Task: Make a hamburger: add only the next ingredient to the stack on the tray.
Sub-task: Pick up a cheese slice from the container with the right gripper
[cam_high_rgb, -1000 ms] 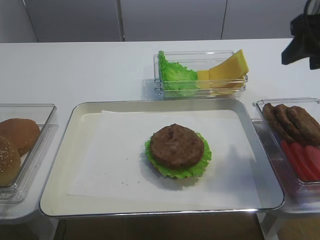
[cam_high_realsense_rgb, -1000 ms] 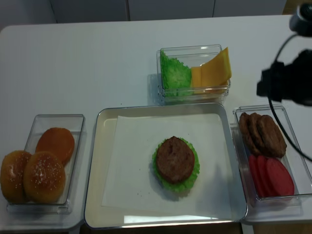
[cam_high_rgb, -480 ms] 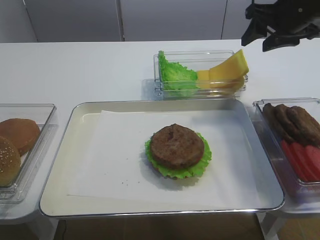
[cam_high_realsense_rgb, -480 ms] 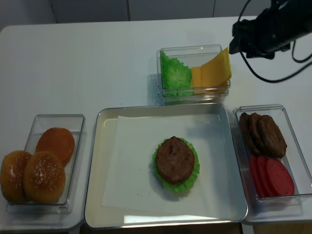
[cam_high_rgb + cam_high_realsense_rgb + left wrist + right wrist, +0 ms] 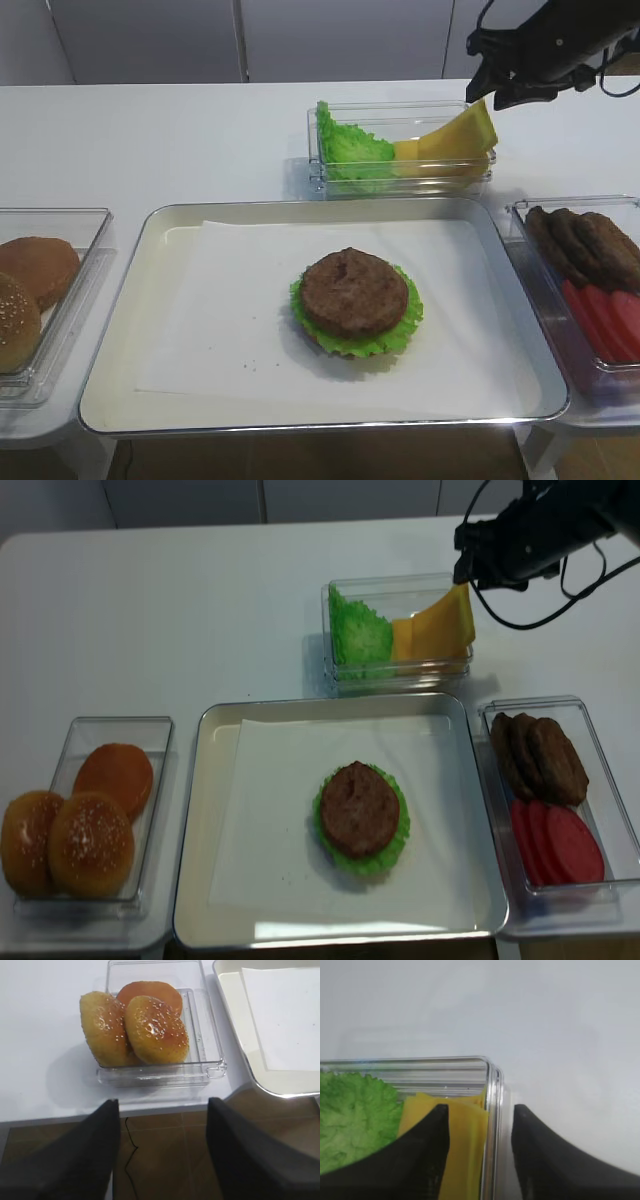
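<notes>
- White bench [image 5: 150, 130]: tray [image 5: 120, 300] holds stack [image 5: 355, 300], patty on top, no cheese yet.
- Right pincer [image 5: 480, 1155] parted, straddling cheese [image 5: 465, 1135] and bin [image 5: 492, 1110] wall; nothing grasped.
- Left pincer [image 5: 162, 1150] parted, idle.

Matte black right arm [image 5: 540, 525] with looping black cables, blunt black right gripper [image 5: 480, 1155] fingers, matching left gripper [image 5: 162, 1160] fingers

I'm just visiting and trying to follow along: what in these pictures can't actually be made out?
- Right gripper, wrist view: only two dark fingers straddling the clear bin wall; whether they touch the cheese slice is unclear.
- Bun base of the stack, high views: hidden under patty and lettuce.
- Left gripper: seen only in its wrist view, fingers cut off by the bottom edge.
- Bun bin, first high view: cut off by the left edge.
</notes>
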{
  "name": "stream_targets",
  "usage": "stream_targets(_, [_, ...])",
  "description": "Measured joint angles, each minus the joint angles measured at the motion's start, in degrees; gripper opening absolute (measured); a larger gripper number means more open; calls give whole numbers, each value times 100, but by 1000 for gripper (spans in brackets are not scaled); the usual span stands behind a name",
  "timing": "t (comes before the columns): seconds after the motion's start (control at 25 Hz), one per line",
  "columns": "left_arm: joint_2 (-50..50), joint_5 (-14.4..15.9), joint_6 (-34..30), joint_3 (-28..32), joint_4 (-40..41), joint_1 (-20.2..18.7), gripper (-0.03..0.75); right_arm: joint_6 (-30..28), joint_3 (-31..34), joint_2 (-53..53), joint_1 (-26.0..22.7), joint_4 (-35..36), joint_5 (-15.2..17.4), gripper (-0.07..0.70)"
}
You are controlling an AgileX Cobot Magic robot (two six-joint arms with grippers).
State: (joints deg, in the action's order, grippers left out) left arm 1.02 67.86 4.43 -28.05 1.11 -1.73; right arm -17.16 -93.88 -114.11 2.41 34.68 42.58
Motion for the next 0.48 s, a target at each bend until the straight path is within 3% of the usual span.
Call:
stream_targets(0.36, [0, 0, 0, 0, 0, 0, 409, -4, -25, -174, 0, 125, -19, 312])
stream_targets(0.48, [0, 0, 0, 0, 0, 0, 409, -14, -25, -174, 0, 133, -24, 255])
